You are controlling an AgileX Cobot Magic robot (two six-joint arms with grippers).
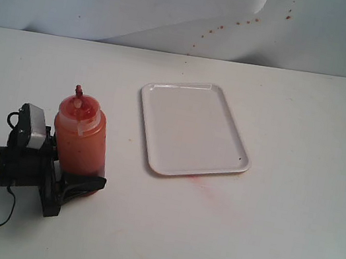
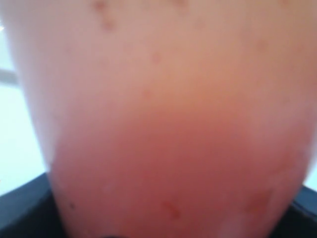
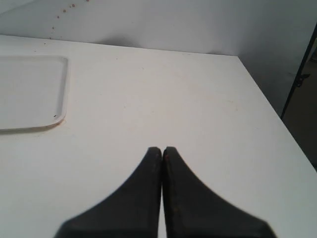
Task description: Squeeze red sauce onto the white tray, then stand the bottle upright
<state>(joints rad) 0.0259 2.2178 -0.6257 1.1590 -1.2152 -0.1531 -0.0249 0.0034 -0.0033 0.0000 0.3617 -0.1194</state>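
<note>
The bottle [image 1: 81, 135] stands upright on the table at the left, red sauce [image 1: 81, 150] showing through its wall, nozzle pointing up. My left gripper [image 1: 85, 180] reaches in from the left and is shut on the bottle's lower part. The left wrist view is filled by the blurred orange-red bottle [image 2: 163, 129], with dark fingers [image 2: 22, 208] at its sides. The white tray [image 1: 193, 130] lies bare to the bottle's right, about a hand's width away. My right gripper [image 3: 162, 148] is shut on nothing above the bare table, with the tray [image 3: 29, 89] off to one side; it is outside the exterior view.
A faint red smear [image 1: 203, 187] marks the table just in front of the tray. Small red splatters [image 1: 245, 21] dot the white back wall. The table's edge [image 3: 270, 104] runs beside the right gripper.
</note>
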